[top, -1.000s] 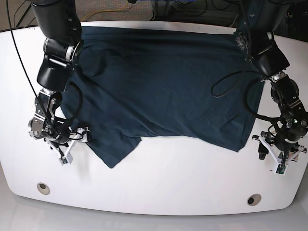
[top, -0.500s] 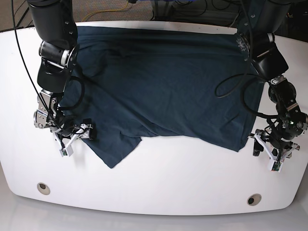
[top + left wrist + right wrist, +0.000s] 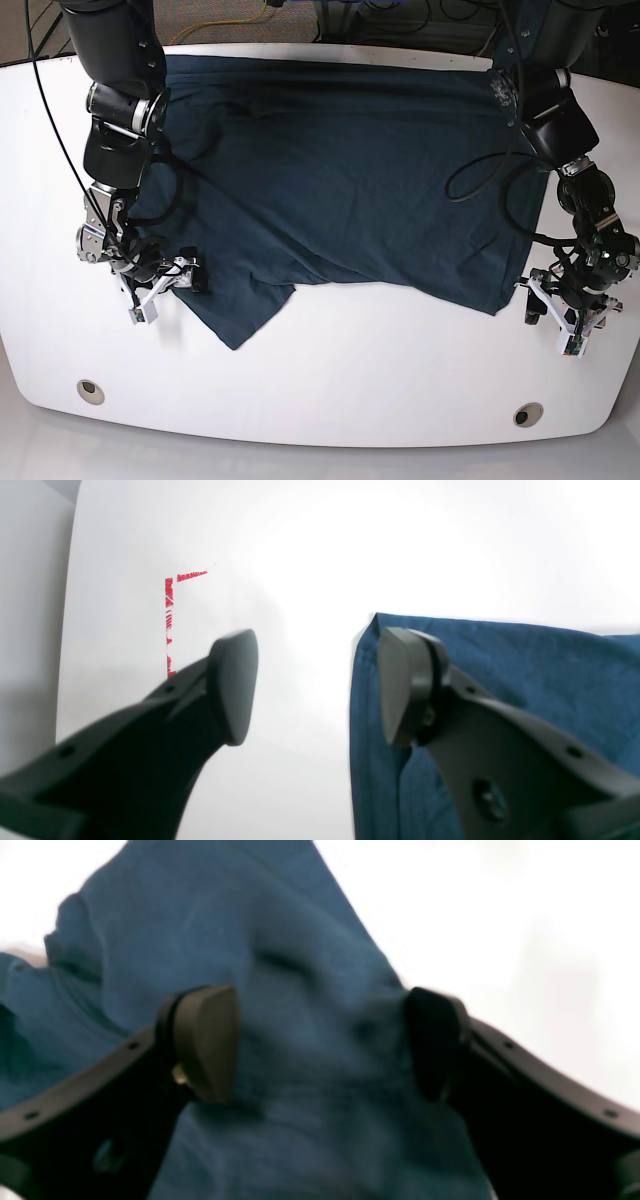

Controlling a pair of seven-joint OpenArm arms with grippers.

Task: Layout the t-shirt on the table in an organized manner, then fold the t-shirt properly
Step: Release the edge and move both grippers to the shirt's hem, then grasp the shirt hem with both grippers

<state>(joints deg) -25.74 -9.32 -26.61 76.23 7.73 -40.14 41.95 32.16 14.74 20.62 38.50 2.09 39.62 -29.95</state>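
Right now the t-shirt (image 3: 350,180) lies spread over the far half of the bench (image 3: 380,390), its hem rumpled toward the near edge. At its left-hand corner the right gripper (image 3: 320,1045) straddles a raised fold of cloth, jaws apart, nothing pinched. The left gripper (image 3: 315,685) hangs released over the shirt's other corner, one finger (image 3: 232,685) above bare bench near red tape (image 3: 169,620)

The t-shirt (image 3: 340,170), dark teal-navy and soft, lies spread wide across the far half of the table (image 3: 380,385), its far edge running right along the table's far rim. It's rumpled, with diagonal creases, and one flap folds down to a point toward the near side. The glossy white table shows a grommet hole near each near corner.
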